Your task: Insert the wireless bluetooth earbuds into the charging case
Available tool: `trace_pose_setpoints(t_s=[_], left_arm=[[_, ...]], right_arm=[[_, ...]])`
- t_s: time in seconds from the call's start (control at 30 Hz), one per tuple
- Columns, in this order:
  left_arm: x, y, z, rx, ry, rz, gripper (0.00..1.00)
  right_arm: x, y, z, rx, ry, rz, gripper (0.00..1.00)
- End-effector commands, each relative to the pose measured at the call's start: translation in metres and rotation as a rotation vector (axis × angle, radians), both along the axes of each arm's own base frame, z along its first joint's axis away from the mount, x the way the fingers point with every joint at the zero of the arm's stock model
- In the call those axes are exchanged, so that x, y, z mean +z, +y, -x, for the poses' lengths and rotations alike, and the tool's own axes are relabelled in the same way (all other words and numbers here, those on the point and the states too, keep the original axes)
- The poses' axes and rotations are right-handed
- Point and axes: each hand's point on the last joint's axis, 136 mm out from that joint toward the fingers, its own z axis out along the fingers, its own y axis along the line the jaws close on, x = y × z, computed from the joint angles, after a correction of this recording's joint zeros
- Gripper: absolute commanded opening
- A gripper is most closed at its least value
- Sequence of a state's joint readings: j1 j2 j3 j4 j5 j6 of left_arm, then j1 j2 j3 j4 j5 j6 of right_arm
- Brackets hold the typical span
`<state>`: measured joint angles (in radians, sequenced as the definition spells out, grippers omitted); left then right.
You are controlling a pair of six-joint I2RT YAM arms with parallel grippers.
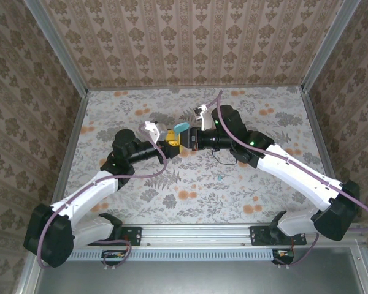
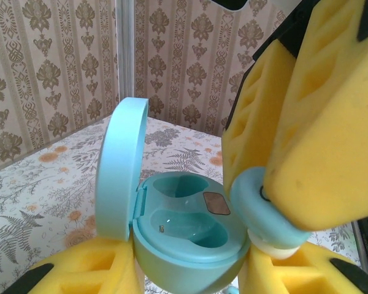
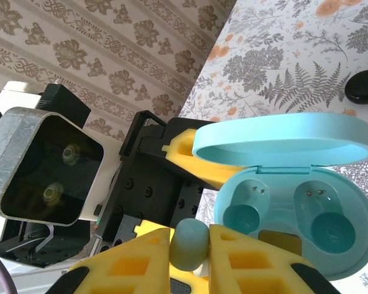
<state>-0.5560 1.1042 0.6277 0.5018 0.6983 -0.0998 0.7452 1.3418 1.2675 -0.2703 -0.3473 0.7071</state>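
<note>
My left gripper (image 2: 190,272) is closed partway around the one charging case (image 3: 297,223). It clamps the lower shell above the middle of the table (image 1: 264,202), a little toward the far edge. The lid stands open, and both of the case's two sockets are empty. My right gripper (image 1: 190,139) is pinched nearly shut on one teal earbud (image 2: 257,211) at the case's rim; I cannot tell if they touch. One black disc (image 3: 363,87) lies on the table.
</note>
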Motion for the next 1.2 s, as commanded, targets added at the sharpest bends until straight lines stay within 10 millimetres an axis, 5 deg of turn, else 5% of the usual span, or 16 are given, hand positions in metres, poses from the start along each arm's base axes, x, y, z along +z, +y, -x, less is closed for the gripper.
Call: trace_pose_setpoints(t_s=[0.0,1.17], left_arm=[[0.010,0.001,0.006,-0.012,-0.049,0.016,0.37],[0.017,-0.001,0.008,-0.014,-0.061,0.027,0.37]], right_arm=[[0.010,-0.001,-0.004,-0.017,-0.036,0.012,0.19],[-0.006,-0.001,-0.008,-0.008,-0.052,0.082,0.22]])
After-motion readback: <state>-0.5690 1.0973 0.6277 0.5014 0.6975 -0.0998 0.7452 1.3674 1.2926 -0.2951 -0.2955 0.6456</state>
